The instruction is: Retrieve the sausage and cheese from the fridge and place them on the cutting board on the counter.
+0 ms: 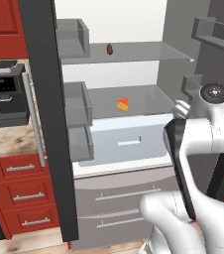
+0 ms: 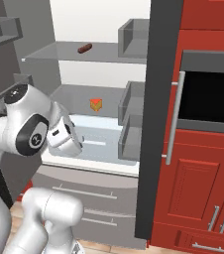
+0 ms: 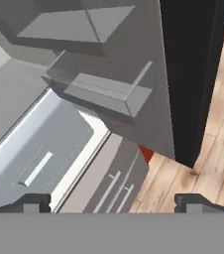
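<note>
The fridge (image 1: 134, 52) stands open with both doors swung wide. A dark reddish sausage (image 1: 109, 48) lies on its upper shelf, also seen as the sausage (image 2: 84, 48) from the right. The yellow-orange cheese (image 1: 122, 105) wedge sits on the shelf below, and it shows again as the cheese (image 2: 95, 104). My gripper (image 2: 76, 144) hangs in front of the clear crisper drawer, below and left of the cheese, apart from both foods. In the hand view the gripper (image 3: 115, 203) is open, nothing between its fingertips (image 3: 32, 203). The counter (image 1: 5, 141) lies left of the fridge. The cutting board is out of view.
A black coffee machine (image 1: 5, 94) stands on the counter. Door bins (image 1: 77, 106) line the left door, more bins (image 2: 131, 119) the right door. A crisper drawer (image 1: 129, 141) and two bottom drawers (image 1: 129, 196) sit below. Red cabinets and a dark oven (image 2: 208, 94) stand on the right.
</note>
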